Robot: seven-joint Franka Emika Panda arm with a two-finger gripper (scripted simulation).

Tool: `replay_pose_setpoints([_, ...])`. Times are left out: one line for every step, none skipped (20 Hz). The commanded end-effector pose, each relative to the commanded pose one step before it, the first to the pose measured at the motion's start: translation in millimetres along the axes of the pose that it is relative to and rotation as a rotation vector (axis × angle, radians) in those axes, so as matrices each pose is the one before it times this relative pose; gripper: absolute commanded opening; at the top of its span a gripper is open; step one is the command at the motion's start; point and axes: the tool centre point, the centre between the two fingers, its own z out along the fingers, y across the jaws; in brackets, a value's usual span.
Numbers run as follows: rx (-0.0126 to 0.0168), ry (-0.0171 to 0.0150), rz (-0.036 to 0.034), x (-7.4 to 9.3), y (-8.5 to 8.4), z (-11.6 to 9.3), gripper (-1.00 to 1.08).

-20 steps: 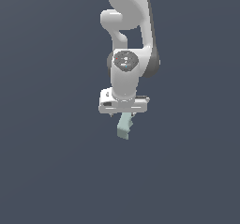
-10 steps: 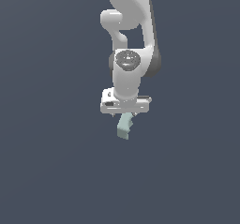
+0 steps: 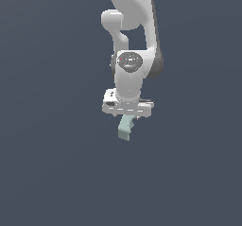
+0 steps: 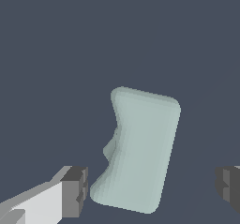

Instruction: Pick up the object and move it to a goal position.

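Note:
The object is a small pale mint-green blocky piece with a notched edge. In the exterior view it lies just below the white gripper of the arm. In the wrist view the object lies between the two dark fingertips. One fingertip is close beside its notched side, and the other is well apart from it at the frame's edge. The gripper is open around the object, and neither pad presses on it.
The ground is a plain dark grey-blue surface with no other objects or edges in view. The white arm rises straight above the gripper.
The gripper has come down a little closer over the object. The object has stayed where it was.

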Motion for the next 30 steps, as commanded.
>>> replay_pose_setpoints([0.00219, 0.00550, 0.05444, 1.25, -1.69, 1.17, 1.00])
replay_pose_setpoints([0.00089, 0.00212, 0.02090, 0.45, -0.64, 0.43, 1.00])
replay_pose_setpoints([0.00085, 0.00197, 0.01946, 0.41, -0.60, 0.40, 1.00])
replay_pose_setpoints([0.00080, 0.00182, 0.01803, 0.37, -0.56, 0.37, 1.00])
replay_pose_setpoints([0.00076, 0.00167, 0.01657, 0.33, -0.52, 0.34, 1.00])
replay_pose_setpoints([0.00071, 0.00153, 0.01515, 0.29, -0.47, 0.31, 1.00])
replay_pose_setpoints([0.00065, 0.00138, 0.01371, 0.26, -0.43, 0.28, 1.00])
replay_pose_setpoints([0.00059, 0.00123, 0.01226, 0.23, -0.39, 0.25, 1.00])
replay_pose_setpoints([0.00053, 0.00108, 0.01081, 0.19, -0.35, 0.22, 1.00])
replay_pose_setpoints([0.00047, 0.00094, 0.00938, 0.17, -0.29, 0.19, 1.00])
replay_pose_setpoints([0.00040, 0.00079, 0.00791, 0.13, -0.26, 0.16, 1.00])
replay_pose_setpoints([0.00033, 0.00065, 0.00651, 0.12, -0.20, 0.13, 1.00])
replay_pose_setpoints([0.00026, 0.00050, 0.00504, 0.08, -0.16, 0.10, 1.00])
replay_pose_setpoints([0.00019, 0.00036, 0.00363, 0.07, -0.10, 0.07, 1.00])
replay_pose_setpoints([0.00011, 0.00021, 0.00206, 0.01, -0.13, 0.05, 1.00])
replay_pose_setpoints([0.00004, 0.00007, 0.00069, 0.00, -0.04, 0.02, 1.00])
replay_pose_setpoints([-0.00024, -0.00053, -0.00470, -0.11, 0.11, -0.06, 1.00])
replay_pose_setpoints([0.00000, 0.00000, 0.00000, -0.02, -0.02, 0.40, 1.00])
replay_pose_setpoints([0.00000, 0.00000, 0.00000, -0.05, -0.06, 1.18, 1.00])
replay_pose_setpoints([0.00000, 0.00000, 0.00000, -0.08, -0.10, 1.97, 1.00])
replay_pose_setpoints([0.00002, 0.00008, 0.00069, 0.02, 0.27, 2.71, 1.00])
replay_pose_setpoints([0.00000, 0.00000, 0.00000, -0.17, -0.16, 3.55, 1.00])
replay_pose_setpoints([0.00001, 0.00008, 0.00069, -0.07, 0.20, 4.30, 1.00])
replay_pose_setpoints([0.00001, 0.00008, 0.00069, -0.13, 0.17, 5.10, 1.00])
replay_pose_setpoints([0.00000, 0.00006, 0.00048, -0.23, 0.03, 5.88, 1.00])
replay_pose_setpoints([0.00000, 0.00008, 0.00069, -0.17, 0.15, 5.70, 1.00])
replay_pose_setpoints([0.00000, 0.00000, 0.00000, -0.25, -0.22, 5.00, 1.00])
replay_pose_setpoints([0.00002, 0.00012, 0.00097, 0.04, 0.35, 4.18, 1.00])
replay_pose_setpoints([0.00000, 0.00000, 0.00000, -0.07, -0.20, 3.51, 1.00])
replay_pose_setpoints([0.00006, 0.00007, 0.00068, 0.19, 0.20, 2.72, 1.00])
